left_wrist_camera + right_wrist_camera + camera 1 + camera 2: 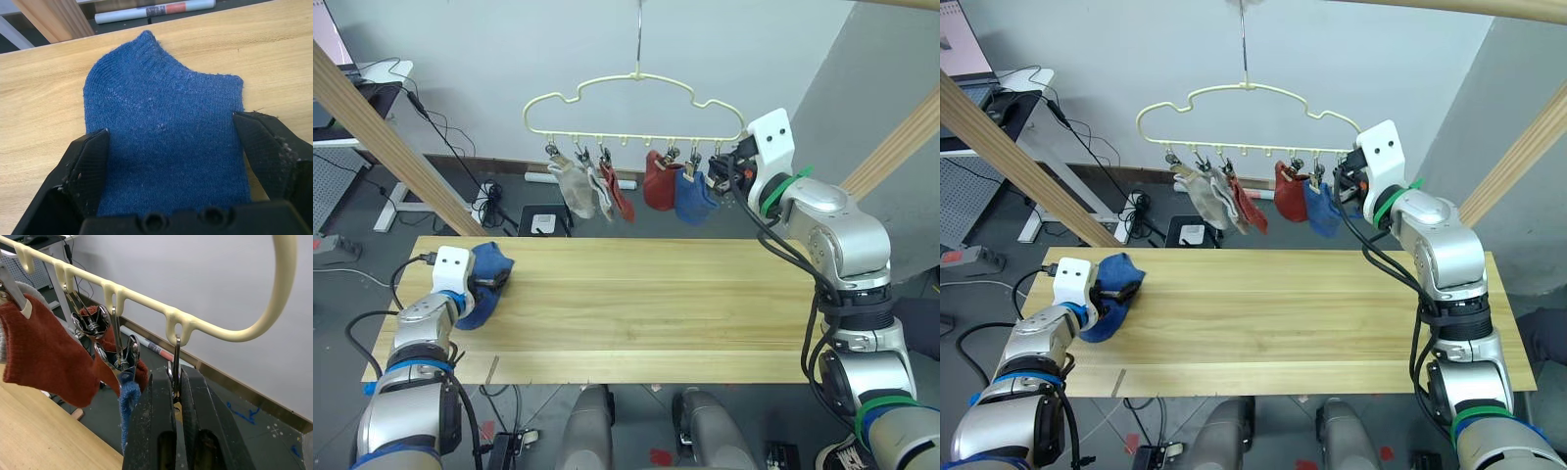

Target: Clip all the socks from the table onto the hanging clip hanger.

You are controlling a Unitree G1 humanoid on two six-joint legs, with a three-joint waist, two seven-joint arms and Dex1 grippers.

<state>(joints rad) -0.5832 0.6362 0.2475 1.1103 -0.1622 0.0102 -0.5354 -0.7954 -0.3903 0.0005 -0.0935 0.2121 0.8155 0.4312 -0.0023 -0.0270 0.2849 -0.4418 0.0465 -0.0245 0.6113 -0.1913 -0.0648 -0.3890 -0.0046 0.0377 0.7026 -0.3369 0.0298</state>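
Observation:
One blue sock [491,266] lies at the left end of the table [656,313]. My left gripper [171,132] is open, with a finger on each side of that sock and the sock flat between them. The pale-yellow clip hanger [636,83] hangs above the table's far edge. Clipped to it are two grey socks [576,186], two rust-red socks [658,181] and a blue one [693,196]. My right gripper [175,377] is at the hanger's right end, shut on the last metal clip [174,363].
Slanted wooden frame poles stand at the left [391,147] and right [891,147]. Behind the table, cables and a power strip [489,201] lie on the floor. A desk [352,98] is at the far left.

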